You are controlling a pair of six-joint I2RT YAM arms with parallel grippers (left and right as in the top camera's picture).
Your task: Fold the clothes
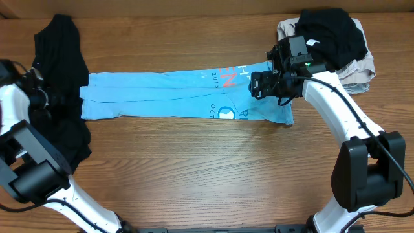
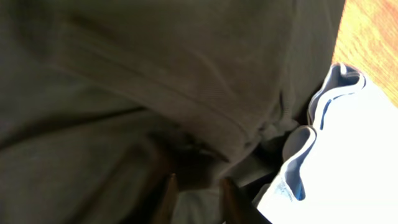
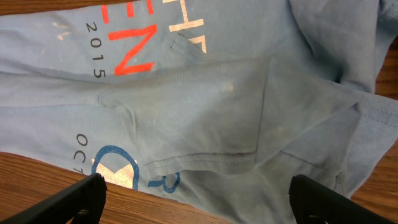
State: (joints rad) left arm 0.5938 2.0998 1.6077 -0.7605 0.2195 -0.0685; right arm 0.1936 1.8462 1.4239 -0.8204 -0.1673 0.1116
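blue t-shirt (image 1: 168,97) lies between the arms as a long folded strip, black shirt (image 1: 58,77) touching its left end. right gripper (image 3: 199,202) gapes wide above the lettering (image 3: 134,53) and might pinch one layer only. left gripper (image 2: 198,196), jaws narrow in black cloth, grip unclear, may drag the wrong garment.

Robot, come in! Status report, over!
Right hand open above blue shirt. Left hand on black shirt, grip unclear. Blue shirt folded long; black shirt crowds its end.
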